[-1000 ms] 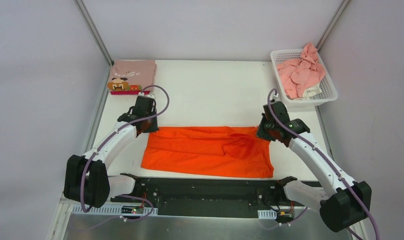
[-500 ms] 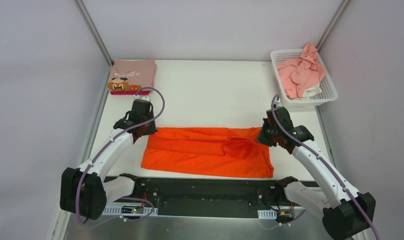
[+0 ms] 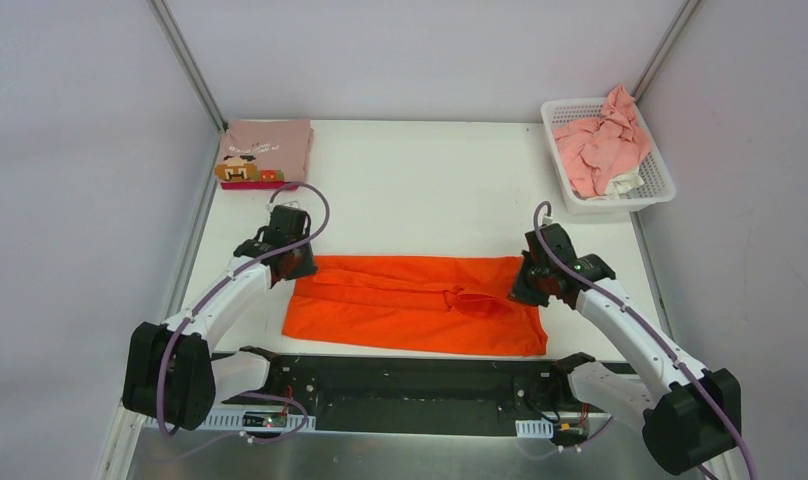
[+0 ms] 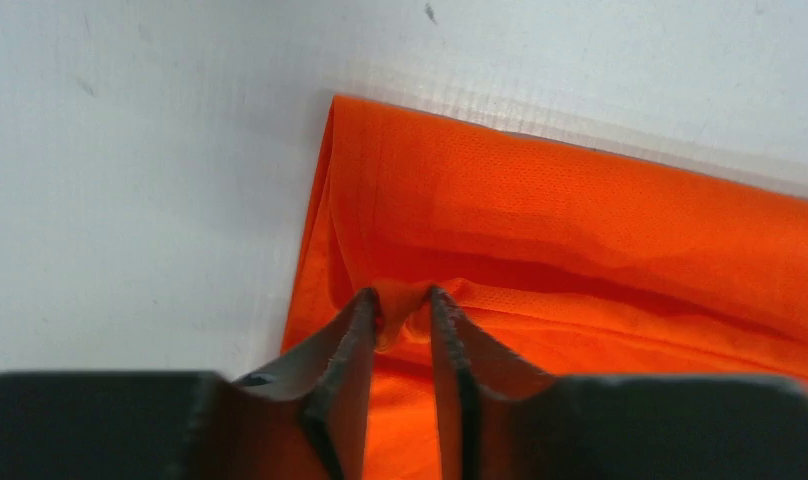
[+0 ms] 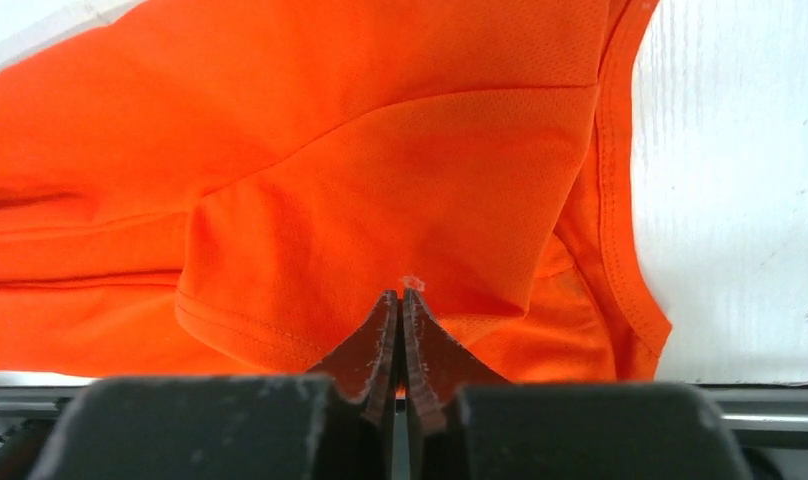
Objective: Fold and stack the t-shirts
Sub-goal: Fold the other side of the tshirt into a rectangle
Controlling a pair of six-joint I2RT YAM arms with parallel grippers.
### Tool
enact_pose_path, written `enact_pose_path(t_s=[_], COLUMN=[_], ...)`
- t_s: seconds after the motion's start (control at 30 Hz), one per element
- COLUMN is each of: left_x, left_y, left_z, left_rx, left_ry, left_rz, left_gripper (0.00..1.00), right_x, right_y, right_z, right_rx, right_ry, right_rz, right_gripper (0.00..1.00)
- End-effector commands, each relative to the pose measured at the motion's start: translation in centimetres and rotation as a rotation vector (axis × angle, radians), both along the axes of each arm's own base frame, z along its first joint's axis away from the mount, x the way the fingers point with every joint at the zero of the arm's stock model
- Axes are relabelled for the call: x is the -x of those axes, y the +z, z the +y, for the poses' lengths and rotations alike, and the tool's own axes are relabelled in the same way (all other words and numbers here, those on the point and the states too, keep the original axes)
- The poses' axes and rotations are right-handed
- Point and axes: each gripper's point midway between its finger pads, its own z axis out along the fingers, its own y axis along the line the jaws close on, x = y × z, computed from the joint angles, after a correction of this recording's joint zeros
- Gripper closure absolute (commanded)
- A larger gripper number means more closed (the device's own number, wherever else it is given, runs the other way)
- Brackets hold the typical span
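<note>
A bright orange t-shirt (image 3: 415, 305) lies as a long folded band across the near part of the white table (image 3: 420, 190). At its far left corner my left gripper (image 3: 298, 262) has its jaws slightly parted, a small pucker of orange cloth (image 4: 404, 310) standing between the tips (image 4: 404, 296). My right gripper (image 3: 525, 285) is at the shirt's right end, jaws pressed together (image 5: 400, 293) with orange cloth (image 5: 380, 150) caught in them. A folded dusty-pink t-shirt with a pixel face (image 3: 265, 150) rests on a magenta one (image 3: 280, 185) at the far left.
A white lattice basket (image 3: 660, 185) at the far right holds crumpled light pink t-shirts (image 3: 600, 145). A black rail (image 3: 400, 375) with both arm bases runs along the near edge, just below the orange shirt. Grey walls close in both sides.
Both grippers moved slightly nearer, and the orange shirt's band stayed about as wide. The left jaws, shut before, have just parted a little.
</note>
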Motion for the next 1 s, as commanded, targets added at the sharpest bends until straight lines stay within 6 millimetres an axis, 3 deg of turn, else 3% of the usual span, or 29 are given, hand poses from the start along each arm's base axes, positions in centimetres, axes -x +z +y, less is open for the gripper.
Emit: enact_pose_path(t_s=[0.0, 0.07, 0.13, 0.17, 0.27, 0.37, 0.5, 0.6, 0.7, 0.87, 0.97], left_x=[1.2, 1.6, 2.0, 2.2, 2.4, 2.1, 0.7, -0.5, -0.9, 0.0, 0.7], left_y=[0.3, 1.4, 2.8, 3.8, 6.5, 8.4, 8.9, 7.5, 4.6, -0.2, -2.1], left_z=[1.4, 2.5, 3.3, 3.6, 4.2, 3.5, 0.3, -2.5, -4.8, -5.0, -4.3], left_rx=[-0.018, -0.042, -0.059, -0.060, -0.057, -0.005, 0.103, 0.100, 0.082, 0.039, -0.002], left_ry=[0.125, 0.195, 0.246, 0.266, 0.309, 0.304, 0.228, 0.143, 0.082, 0.113, 0.135], left_rz=[-0.011, -0.028, -0.046, -0.064, -0.111, -0.143, -0.099, -0.018, 0.097, 0.233, 0.273], left_gripper=[0.55, 0.32, 0.04, 0.01, 0.01, 0.01, 0.01, 0.01, 0.01, 0.01, 0.01], right_x=[1.2, 1.9, 3.0, 3.4, 4.4, 4.0, 2.8, 0.7, -1.0, -3.6, -4.3], right_y=[-0.6, -0.7, -0.7, -0.6, 0.4, 1.8, 3.7, 4.8, 4.1, 3.0, 0.8], right_z=[-0.2, -0.5, -1.3, -1.7, -2.3, -1.9, 0.0, 2.5, 3.9, 8.0, 8.3], right_rx=[-0.013, -0.010, 0.015, 0.025, 0.027, -0.029, -0.134, -0.248, -0.277, -0.421, -0.400], right_ry=[-0.065, -0.098, -0.141, -0.161, -0.190, -0.187, -0.151, -0.130, -0.146, -0.088, -0.113], right_rz=[0.056, 0.078, 0.113, 0.126, 0.116, 0.045, -0.016, -0.053, -0.022, 0.034, 0.079], right_gripper=[0.91, 0.81, 0.59, 0.47, 0.25, 0.02, 0.01, 0.01, 0.01, 0.01, 0.01])
